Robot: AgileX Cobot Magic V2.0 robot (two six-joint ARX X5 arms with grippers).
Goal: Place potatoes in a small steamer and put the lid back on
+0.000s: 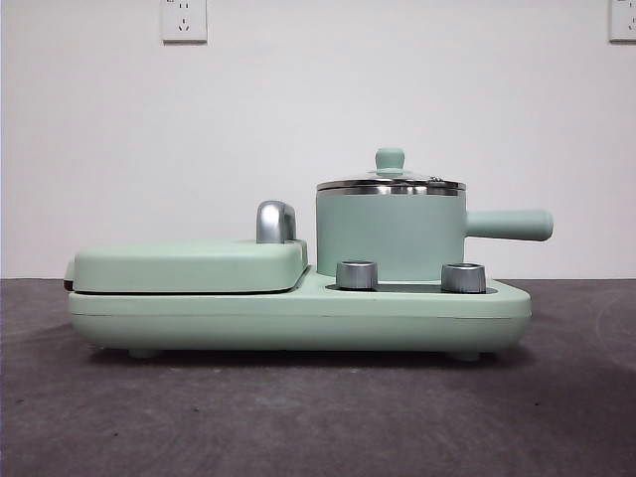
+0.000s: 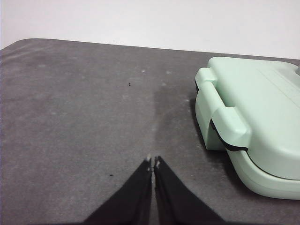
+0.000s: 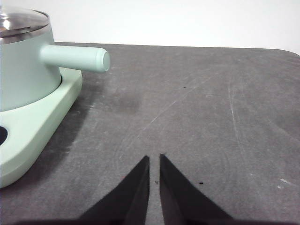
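Broadly, a dark grey surface (image 1: 318,417) carries a long mint-green cooker base (image 1: 298,316), with a white wall and socket (image 1: 184,20) behind. On the base's one half lies the flat green griddle (image 1: 189,266) with its cover down and a steel hinge handle (image 1: 275,222) at its inner end. On the other half stands the small steamer (image 1: 390,237), upright, its straight side handle (image 1: 509,225) pointing away from the griddle. The lid (image 1: 390,185) sits on the steamer's steel rim, its green knob (image 1: 390,158) on top. Two steel dials (image 1: 357,275) are set in the base just in front of the pot. No potato shows in any view.

The left pincer (image 2: 153,162) hovers over bare surface near the griddle's outer end, clenched and holding nothing. The right pincer (image 3: 154,159) hovers over bare surface beyond the steamer's handle, its jaws nearly together with a thin gap, also holding nothing.
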